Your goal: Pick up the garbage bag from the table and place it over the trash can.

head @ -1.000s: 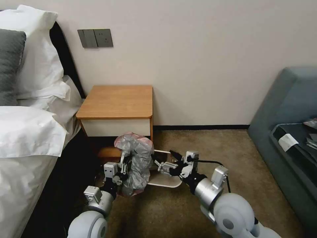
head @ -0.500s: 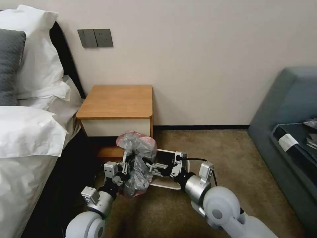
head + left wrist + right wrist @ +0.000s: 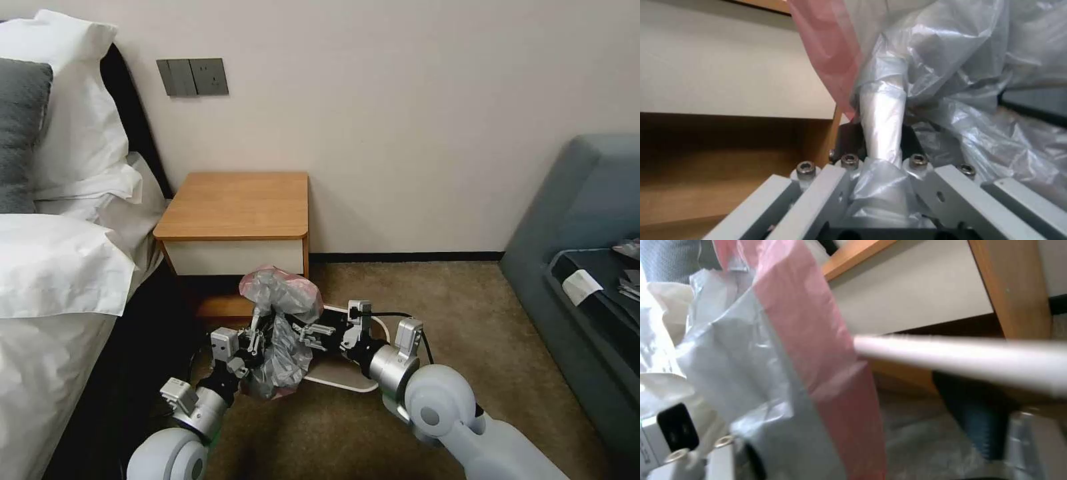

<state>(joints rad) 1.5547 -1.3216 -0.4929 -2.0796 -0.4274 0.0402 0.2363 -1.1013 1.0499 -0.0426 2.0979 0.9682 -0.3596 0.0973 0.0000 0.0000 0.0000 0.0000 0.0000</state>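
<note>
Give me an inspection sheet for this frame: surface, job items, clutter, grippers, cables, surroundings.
Surface: nightstand top bare.
Job's things: garbage bag bunched, held off the carpet over the near-left end of the trash can.
Clutter: a few things on the sofa.
Grippers: left gripper shut on the bag; right gripper at the bag over the can, grip unclear.
Cables: black cable at right wrist.
Surroundings: bed left, sofa right, wall switch panel.

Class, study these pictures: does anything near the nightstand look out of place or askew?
Yes. The thin crinkly grey plastic garbage bag hangs crumpled over the left end of the cream-beige plastic trash can, only partly over its rim. The left hand is shut on a twisted neck of it; the right hand reaches into its folds.
</note>
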